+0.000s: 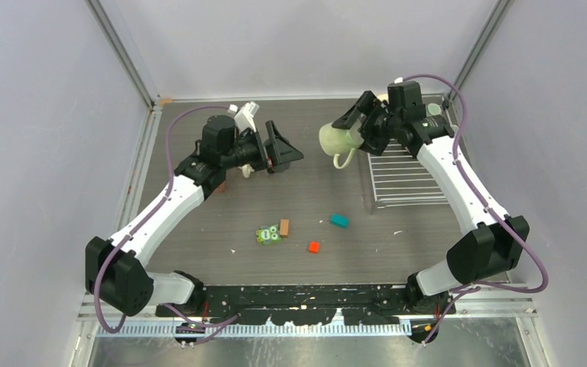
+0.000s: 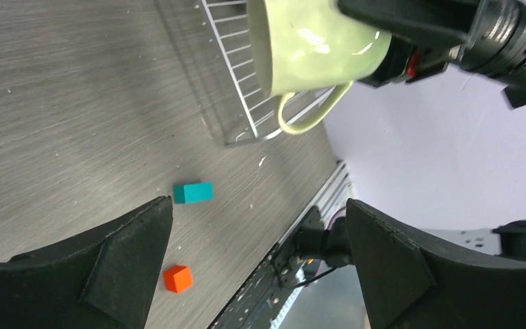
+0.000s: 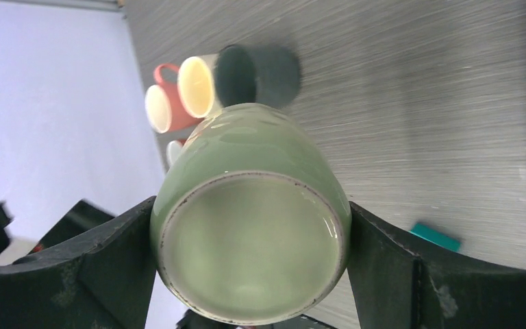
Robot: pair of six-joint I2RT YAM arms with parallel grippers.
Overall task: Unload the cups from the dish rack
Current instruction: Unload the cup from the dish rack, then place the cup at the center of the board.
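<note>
R gripper (image 1: 351, 130) pinching pale green mug (image 1: 332, 139) by its sides, mug off table (image 1: 214, 225), on its side, handle down, just left of rack (image 1: 405, 180), L gripper (image 1: 287, 147) fingers spread wide, nothing between, pink, cream, dark mugs (image 3: 198, 86) grouped on table, teal block (image 1: 339, 221) mid-table

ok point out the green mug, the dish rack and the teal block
green mug (image 1: 334, 138), top view, its side wall
dish rack (image 1: 405, 180), top view, bare wire bars
teal block (image 1: 339, 221), top view, its top face
</note>
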